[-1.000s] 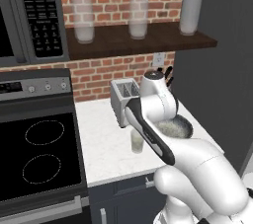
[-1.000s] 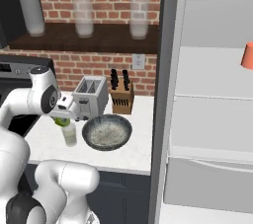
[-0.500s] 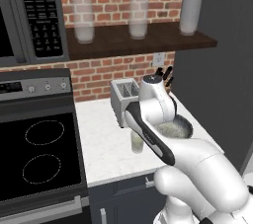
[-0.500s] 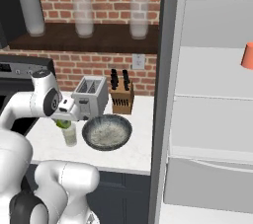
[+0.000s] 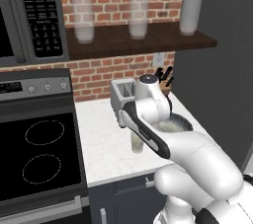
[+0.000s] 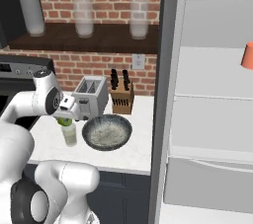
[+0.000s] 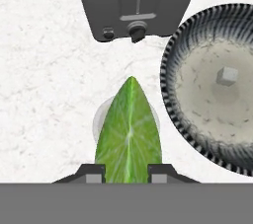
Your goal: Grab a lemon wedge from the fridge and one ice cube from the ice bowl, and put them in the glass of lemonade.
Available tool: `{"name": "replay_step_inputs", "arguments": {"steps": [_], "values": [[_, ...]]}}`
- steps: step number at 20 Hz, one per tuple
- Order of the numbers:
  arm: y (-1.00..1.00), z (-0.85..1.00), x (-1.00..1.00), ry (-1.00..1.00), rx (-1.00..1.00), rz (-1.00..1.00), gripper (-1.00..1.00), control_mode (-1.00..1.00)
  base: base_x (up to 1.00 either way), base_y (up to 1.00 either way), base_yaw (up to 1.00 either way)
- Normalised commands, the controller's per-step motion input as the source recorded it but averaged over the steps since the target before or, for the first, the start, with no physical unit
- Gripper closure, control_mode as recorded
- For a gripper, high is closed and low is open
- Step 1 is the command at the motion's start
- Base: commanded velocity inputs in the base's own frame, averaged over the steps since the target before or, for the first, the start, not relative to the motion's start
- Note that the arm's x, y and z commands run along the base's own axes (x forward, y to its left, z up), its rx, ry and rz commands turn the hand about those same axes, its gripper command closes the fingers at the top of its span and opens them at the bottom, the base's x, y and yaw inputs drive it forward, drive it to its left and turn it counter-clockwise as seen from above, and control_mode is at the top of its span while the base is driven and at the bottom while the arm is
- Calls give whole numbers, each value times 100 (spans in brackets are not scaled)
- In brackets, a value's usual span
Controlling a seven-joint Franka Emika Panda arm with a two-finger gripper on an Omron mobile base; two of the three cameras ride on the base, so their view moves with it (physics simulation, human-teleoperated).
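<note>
Our pincer [image 7: 126, 174] pinches the wedge [image 7: 128, 131], its jaws pressed against the wedge's flanks. Over the last second we have shifted slightly sideways above the desk [image 7: 44, 75], bringing the wedge directly over the glass [image 7: 101, 119], whose rim shows just behind it; release looks due. The ice bowl [image 7: 173, 70], holding one cube [image 7: 227, 76], sits just beside the glass, the toaster [image 7: 133, 1] beyond.

Red brick wall [image 5: 123, 3], dark wooden shelf [image 5: 143, 43], white counter [image 5: 104, 144].
</note>
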Motion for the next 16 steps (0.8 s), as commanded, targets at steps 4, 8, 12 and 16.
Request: {"name": "replay_step_inputs", "arguments": {"steps": [4,8,12,16], "values": [[8,-15,24,0,0,-2,100,-100,0,0,0],[0,-20,13,0,0,0,100,-100,0,0,0],[0,-21,12,-1,0,0,100,-100,0,0,0],[0,-13,0,-4,0,0,100,-100,0,0,0]]}}
